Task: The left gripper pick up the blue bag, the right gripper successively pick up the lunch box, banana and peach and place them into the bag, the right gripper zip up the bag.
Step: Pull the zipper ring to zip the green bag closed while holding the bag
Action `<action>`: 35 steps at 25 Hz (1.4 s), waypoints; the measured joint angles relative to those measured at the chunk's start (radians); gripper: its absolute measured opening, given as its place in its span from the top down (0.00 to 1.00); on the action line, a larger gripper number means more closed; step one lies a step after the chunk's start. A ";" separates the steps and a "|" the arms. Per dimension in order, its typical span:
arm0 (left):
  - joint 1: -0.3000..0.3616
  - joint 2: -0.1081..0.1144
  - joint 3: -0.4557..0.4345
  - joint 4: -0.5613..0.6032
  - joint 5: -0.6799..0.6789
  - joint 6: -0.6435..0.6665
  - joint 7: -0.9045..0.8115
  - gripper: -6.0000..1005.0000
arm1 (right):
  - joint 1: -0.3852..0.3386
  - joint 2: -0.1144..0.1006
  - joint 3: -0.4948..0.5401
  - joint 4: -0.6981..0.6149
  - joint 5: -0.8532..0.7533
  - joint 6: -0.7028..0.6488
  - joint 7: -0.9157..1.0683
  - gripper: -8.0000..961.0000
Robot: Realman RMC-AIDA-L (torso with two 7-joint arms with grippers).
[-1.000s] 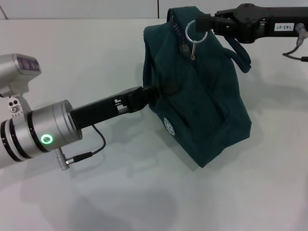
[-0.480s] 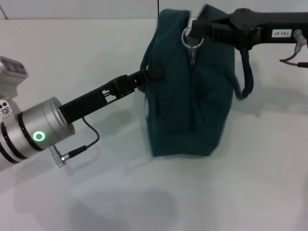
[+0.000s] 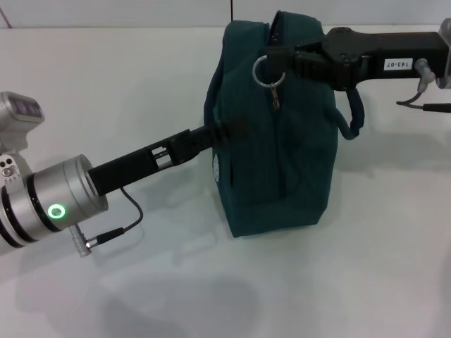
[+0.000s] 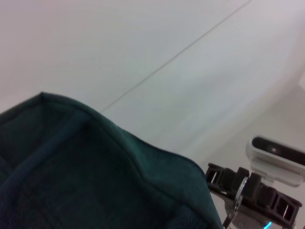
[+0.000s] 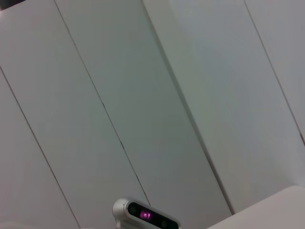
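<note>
At the centre of the head view we see the blue bag (image 3: pixel 278 134) standing upright on the white table (image 3: pixel 211 282), its long zip running down the face turned toward us, with one rope-like handle (image 3: pixel 352 116) looping out at the bag's 3 o'clock side. The left gripper (image 3: pixel 224 132) reaches in from 8 o'clock on its silver-white arm, its black fingers partly open at the fabric at the bag's 9 o'clock edge, about halfway up. The small white round logo (image 3: pixel 216 167) shows just below that gripper, on the same edge. From 3 o'clock the right gripper (image 3: pixel 271 59) stretches across the top of the bag, its white printed label visible on the black body; its fingertips sit at the silver ring pull (image 3: pixel 266 70) near the bag's 12 o'clock end, and we cannot tell whether they are pinched on the ring or merely against it. A small metal tab hangs from the ring, lying on the cloth. In the left wrist view we see a fold of the teal fabric filling the near field, with the ring and black gripper bars beyond it. Lunch box, banana and peach appear in none of our views.
</note>
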 joint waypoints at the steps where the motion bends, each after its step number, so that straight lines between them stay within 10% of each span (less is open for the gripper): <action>1: 0.000 0.001 -0.001 0.001 0.004 0.000 0.000 0.52 | 0.000 0.001 0.000 0.000 0.000 0.001 0.000 0.99; 16: 0.020 0.020 -0.007 0.003 0.041 -0.007 0.041 0.22 | 0.008 0.004 -0.002 0.011 -0.001 0.006 -0.011 0.99; 35: -0.006 0.010 -0.003 0.007 0.091 -0.034 0.054 0.24 | 0.016 0.003 -0.002 0.014 -0.001 0.010 -0.017 0.99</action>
